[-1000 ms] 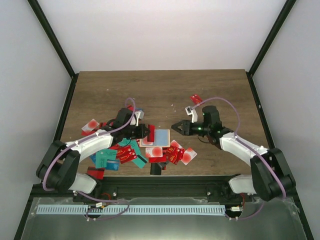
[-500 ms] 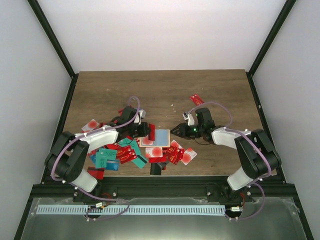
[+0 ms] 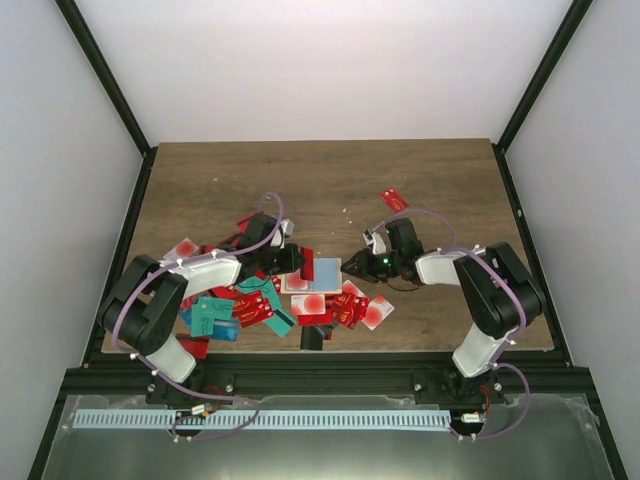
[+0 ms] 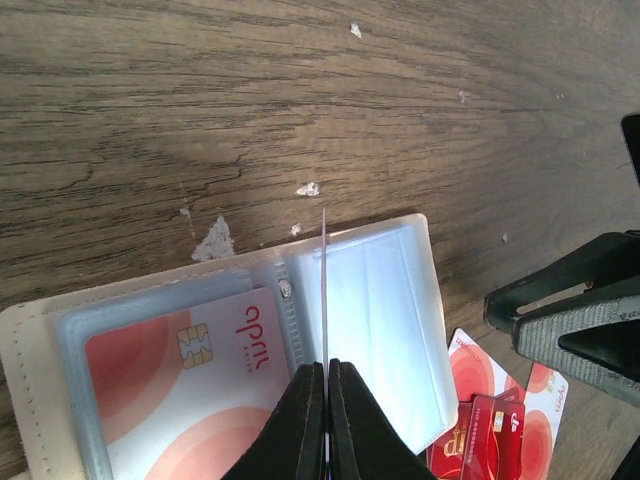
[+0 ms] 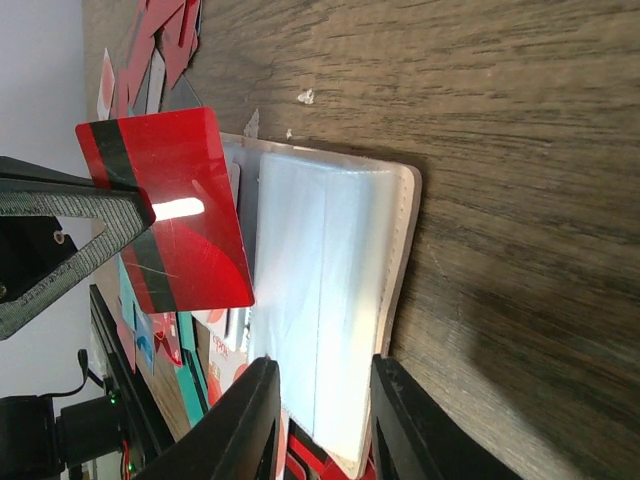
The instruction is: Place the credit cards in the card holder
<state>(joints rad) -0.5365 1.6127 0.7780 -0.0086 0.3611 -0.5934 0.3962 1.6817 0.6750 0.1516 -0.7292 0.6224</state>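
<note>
Right hand (image 3: pixel 348 267) reached card holder (image 3: pixel 324 272).

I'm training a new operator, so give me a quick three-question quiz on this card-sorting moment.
1. True or false: the left gripper is shut on a red card.
2. The card holder lies: A) snapped shut, B) open flat, C) standing on edge.
3. What already fills one of its clear sleeves?
Key: 1 true; 2 B; 3 a white-and-red card.
</note>
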